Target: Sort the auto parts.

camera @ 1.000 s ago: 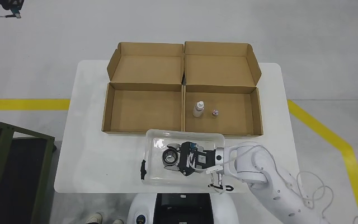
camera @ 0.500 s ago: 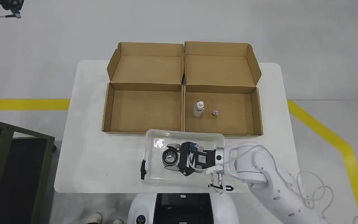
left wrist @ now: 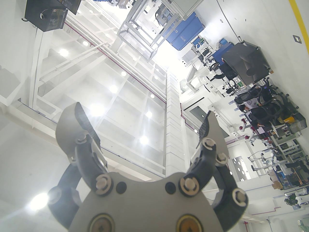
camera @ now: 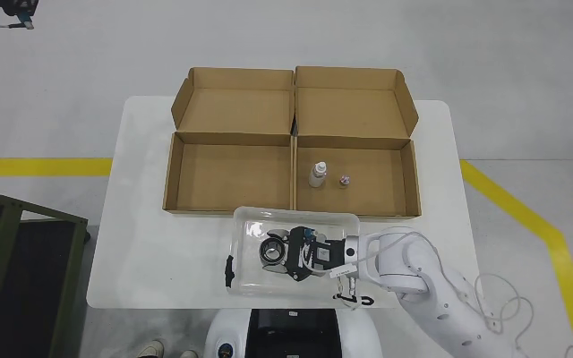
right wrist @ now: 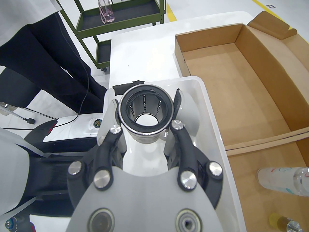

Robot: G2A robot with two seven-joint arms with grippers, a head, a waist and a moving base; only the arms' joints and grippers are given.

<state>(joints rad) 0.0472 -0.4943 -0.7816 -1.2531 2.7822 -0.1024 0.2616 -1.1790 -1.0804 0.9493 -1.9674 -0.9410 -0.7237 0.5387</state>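
A metal cylindrical bearing (right wrist: 146,114) with black end rings is held upright above the clear plastic bin (right wrist: 212,121). My right gripper (right wrist: 146,108) is shut on the bearing, one finger (right wrist: 178,102) pressed against each side. From above, the bearing (camera: 273,251) is over the left half of the bin (camera: 295,213), and the right gripper reaches in from the right. My left gripper (left wrist: 143,111) is open with nothing in it and points up at the ceiling.
Two open cardboard boxes stand side by side behind the bin. The left box (camera: 228,174) holds nothing. The right box (camera: 376,179) holds a small white bottle (camera: 317,174) and a small part (camera: 344,180). A green cart (right wrist: 120,13) stands off the table's left end.
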